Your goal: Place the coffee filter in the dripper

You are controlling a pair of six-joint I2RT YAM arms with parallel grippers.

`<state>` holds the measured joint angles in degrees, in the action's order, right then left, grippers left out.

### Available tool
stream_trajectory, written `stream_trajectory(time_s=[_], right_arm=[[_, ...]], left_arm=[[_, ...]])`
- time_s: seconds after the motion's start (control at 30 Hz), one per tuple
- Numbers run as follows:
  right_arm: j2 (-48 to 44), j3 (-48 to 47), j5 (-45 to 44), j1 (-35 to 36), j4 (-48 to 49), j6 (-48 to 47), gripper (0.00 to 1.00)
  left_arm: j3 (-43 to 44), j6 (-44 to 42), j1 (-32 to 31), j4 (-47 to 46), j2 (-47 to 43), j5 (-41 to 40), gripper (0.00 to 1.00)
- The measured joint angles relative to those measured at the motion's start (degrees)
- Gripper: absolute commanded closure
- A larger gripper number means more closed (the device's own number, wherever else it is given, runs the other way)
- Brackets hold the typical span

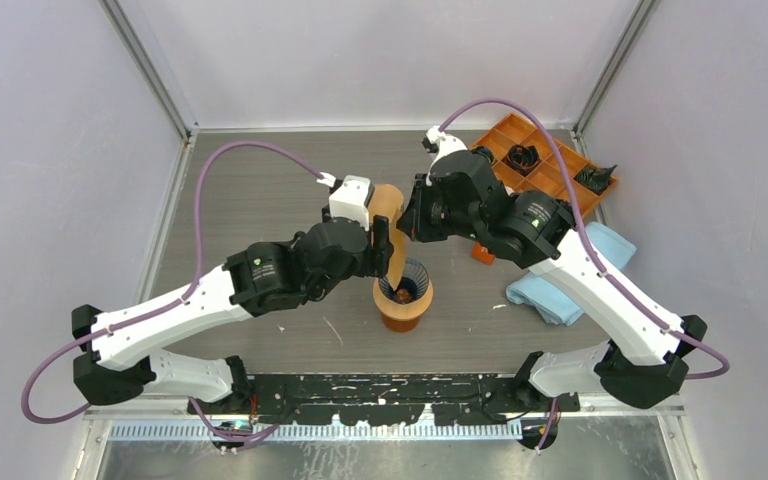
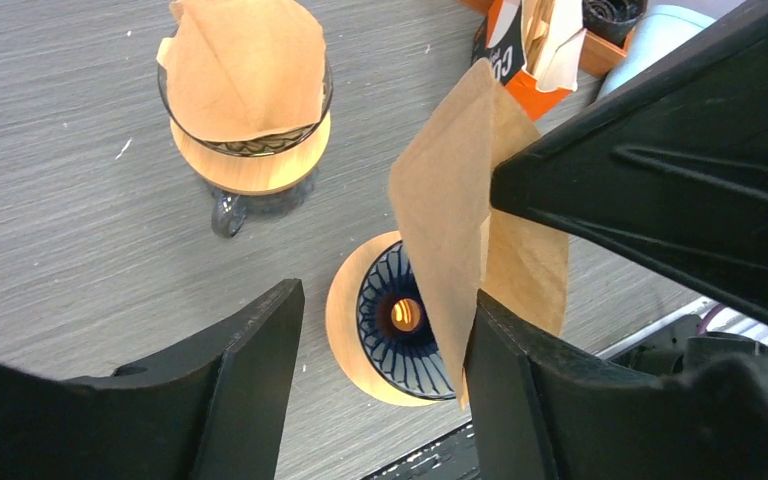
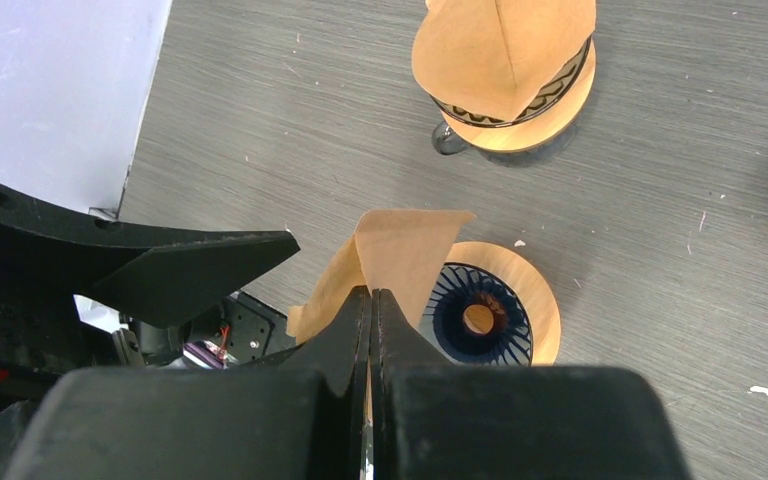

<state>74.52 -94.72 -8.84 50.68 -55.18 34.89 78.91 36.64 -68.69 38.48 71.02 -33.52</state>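
Note:
A brown paper coffee filter (image 2: pixel 450 230) hangs just above the dripper (image 2: pixel 400 320), a dark ribbed cone on a round wooden collar. My right gripper (image 3: pixel 371 292) is shut on the filter's (image 3: pixel 400 250) upper edge, above the dripper (image 3: pixel 485 315). My left gripper (image 2: pixel 385 340) is open, straddling the filter's lower part; the paper lies against its right finger (image 2: pixel 520 380), and the left finger stands well clear. From above, both grippers meet over the dripper (image 1: pixel 403 292), with the filter (image 1: pixel 397 255) between them.
A second dripper (image 2: pixel 245 150) with a filter in it stands farther back. An orange compartment tray (image 1: pixel 550 175) sits at the back right, a blue cloth (image 1: pixel 570 275) at the right, and an orange filter packet (image 2: pixel 515 60) near them.

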Motion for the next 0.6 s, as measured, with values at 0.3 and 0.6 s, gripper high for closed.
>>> stream_trajectory(time_s=[0.3,0.6], right_arm=[[-2.75,0.83,1.33,0.0,1.36,0.0,0.99],[-5.55,3.72,1.99,0.04,2.08,0.0,0.99]], left_arm=[[1.27,0.46,0.0,3.32,0.0,-0.96,0.55],[1.68,1.66,0.0,5.6,0.0,-0.33,0.79]])
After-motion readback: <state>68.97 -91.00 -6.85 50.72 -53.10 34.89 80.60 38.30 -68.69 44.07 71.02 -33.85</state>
